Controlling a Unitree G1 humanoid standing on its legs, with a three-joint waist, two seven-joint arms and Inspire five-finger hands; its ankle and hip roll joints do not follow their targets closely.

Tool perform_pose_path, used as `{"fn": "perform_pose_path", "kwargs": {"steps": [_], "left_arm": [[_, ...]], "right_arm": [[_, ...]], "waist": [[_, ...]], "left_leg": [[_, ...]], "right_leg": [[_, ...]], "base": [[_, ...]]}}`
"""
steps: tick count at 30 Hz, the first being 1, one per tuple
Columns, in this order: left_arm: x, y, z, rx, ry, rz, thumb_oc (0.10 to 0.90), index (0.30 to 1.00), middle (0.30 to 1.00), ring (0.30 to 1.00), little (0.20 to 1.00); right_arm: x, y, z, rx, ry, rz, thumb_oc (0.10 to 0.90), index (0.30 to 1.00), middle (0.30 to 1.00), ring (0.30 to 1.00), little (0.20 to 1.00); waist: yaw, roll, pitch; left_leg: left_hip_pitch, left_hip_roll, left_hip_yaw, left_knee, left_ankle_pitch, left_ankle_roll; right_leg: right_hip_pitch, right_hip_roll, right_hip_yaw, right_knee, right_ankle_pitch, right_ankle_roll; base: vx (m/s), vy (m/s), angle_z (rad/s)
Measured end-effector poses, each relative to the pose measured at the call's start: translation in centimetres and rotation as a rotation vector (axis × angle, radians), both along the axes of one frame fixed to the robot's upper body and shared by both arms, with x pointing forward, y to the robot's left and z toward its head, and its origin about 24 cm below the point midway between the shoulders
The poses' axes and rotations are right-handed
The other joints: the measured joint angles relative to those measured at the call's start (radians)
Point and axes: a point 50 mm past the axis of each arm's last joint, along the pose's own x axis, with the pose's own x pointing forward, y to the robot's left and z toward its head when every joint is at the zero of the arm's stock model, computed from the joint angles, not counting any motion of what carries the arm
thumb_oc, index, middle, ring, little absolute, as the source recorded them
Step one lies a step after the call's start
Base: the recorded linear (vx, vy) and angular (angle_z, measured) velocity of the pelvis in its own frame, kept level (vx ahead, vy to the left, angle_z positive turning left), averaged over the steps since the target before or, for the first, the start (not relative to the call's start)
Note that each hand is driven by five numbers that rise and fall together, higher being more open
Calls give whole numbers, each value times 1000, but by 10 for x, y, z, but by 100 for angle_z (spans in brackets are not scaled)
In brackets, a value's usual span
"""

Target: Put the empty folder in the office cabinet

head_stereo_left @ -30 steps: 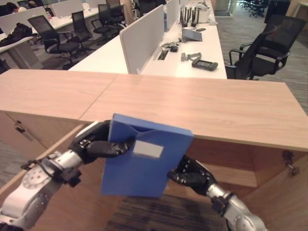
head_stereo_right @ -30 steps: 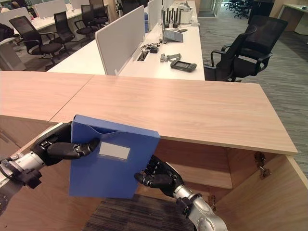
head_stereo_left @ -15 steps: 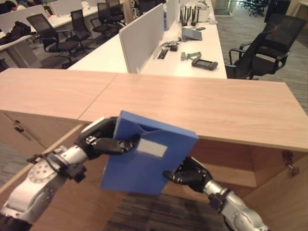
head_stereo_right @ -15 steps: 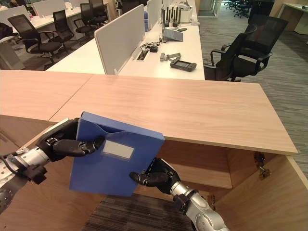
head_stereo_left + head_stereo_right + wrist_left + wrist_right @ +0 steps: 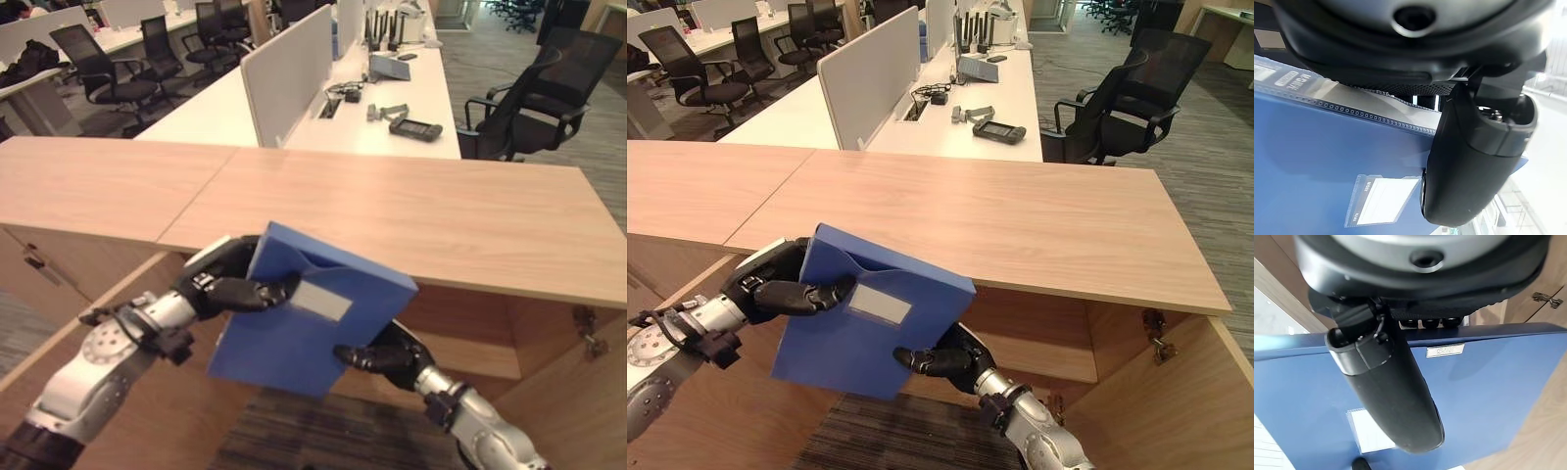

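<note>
Flat blue plastic folder (image 5: 867,318) with white label tilted before open wooden cabinet (image 5: 1117,382); left hand (image 5: 774,289) grasps its upper edge, right hand (image 5: 945,360) is open at lower corner.

I have both arms reaching forward, left hand with fingers (image 5: 257,291) curled, thumb clamping, right hand open.

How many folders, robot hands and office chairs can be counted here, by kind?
Blue folder: 1
Robot hands: 2, left hand and right hand, only the left gripping the folder
Black office chairs at the right of the white desk: 2
More chairs at far left: too crowded to count
Total: 5
</note>
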Motion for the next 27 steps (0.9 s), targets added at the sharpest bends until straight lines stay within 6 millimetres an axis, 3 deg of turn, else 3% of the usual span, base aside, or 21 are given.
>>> {"fn": "perform_pose_path", "kwargs": {"steps": [7, 17, 27], "left_arm": [[6, 3, -23, -150, 42, 114, 400, 300, 300, 300, 300], [9, 8, -38, -361, 59, 208, 400, 300, 300, 300, 300], [8, 13, -62, -457, 136, 284, 400, 300, 300, 300, 300]], "right_arm": [[9, -4, 6, 67, 22, -80, 800, 900, 900, 900, 900], [24, -7, 23, 207, -31, -159, 800, 900, 900, 900, 900], [23, -3, 23, 265, -5, -165, 800, 900, 900, 900, 900]], "waist": [[2, -1, 0], [1, -11, 4], [1, -11, 5]], "left_leg": [[0, 0, 5, 0, 0, 0], [2, 6, 36, -1, 0, 0], [-3, 6, 30, 0, 1, 0]], "right_leg": [[-2, 0, 5, 0, 1, 0], [-16, 4, 30, -6, 11, -2], [-19, 4, 29, -3, 13, -4]], "base": [[-4, 1, -1], [-1, 5, -9], [0, 0, 0]]}}
